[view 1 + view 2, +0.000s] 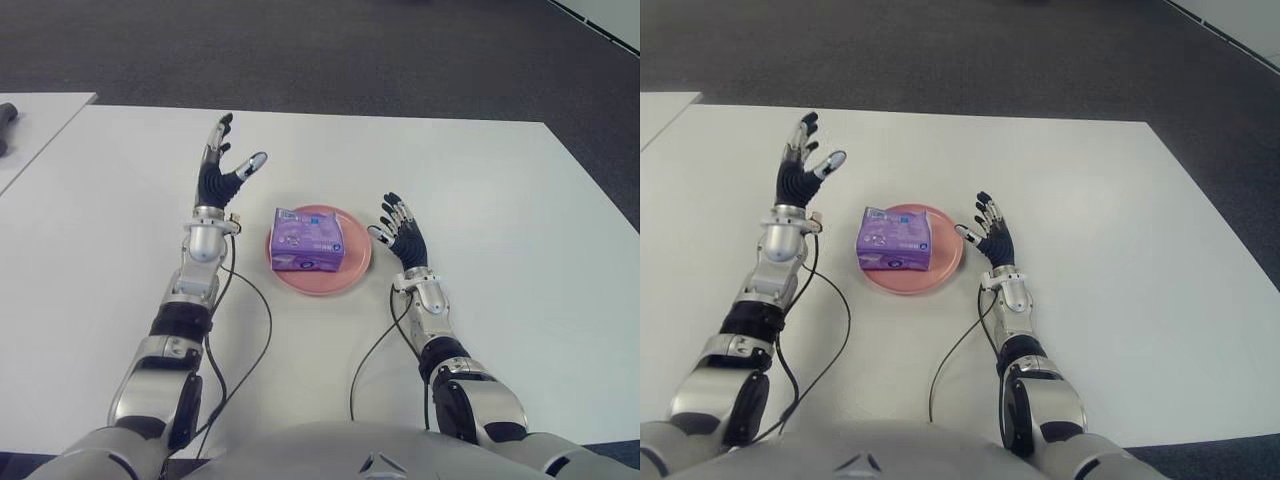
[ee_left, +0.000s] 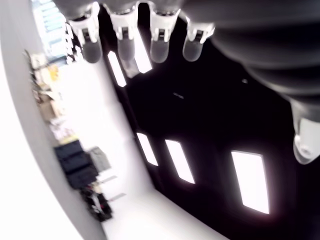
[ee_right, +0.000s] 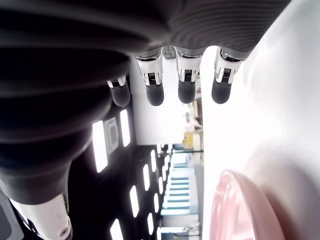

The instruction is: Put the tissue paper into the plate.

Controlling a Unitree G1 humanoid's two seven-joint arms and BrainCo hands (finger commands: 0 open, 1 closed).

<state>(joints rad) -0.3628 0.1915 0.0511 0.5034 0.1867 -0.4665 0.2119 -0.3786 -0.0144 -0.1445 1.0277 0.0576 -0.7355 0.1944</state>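
purple plastic-wrapped tissue pack [image 1: 307, 240] lies in the round pink plate [image 1: 352, 275] on the white table [image 1: 520, 220] | left hand [image 1: 222, 170] raised left of the plate, fingers spread, holding nothing | right hand [image 1: 400, 232] just right of the plate rim, fingers extended, empty

1. One purple tissue pack [image 1: 307, 246] sits in view.
2. One pink plate [image 1: 353, 275] is under it.
3. Two robot hands: the left hand [image 1: 222, 171] and the right hand [image 1: 400, 232], both with fingers spread.
4. Two white surfaces: the main surface [image 1: 520, 230] and a second surface [image 1: 40, 115] at far left.
5. One dark object [image 1: 6, 122] lies on that second surface.
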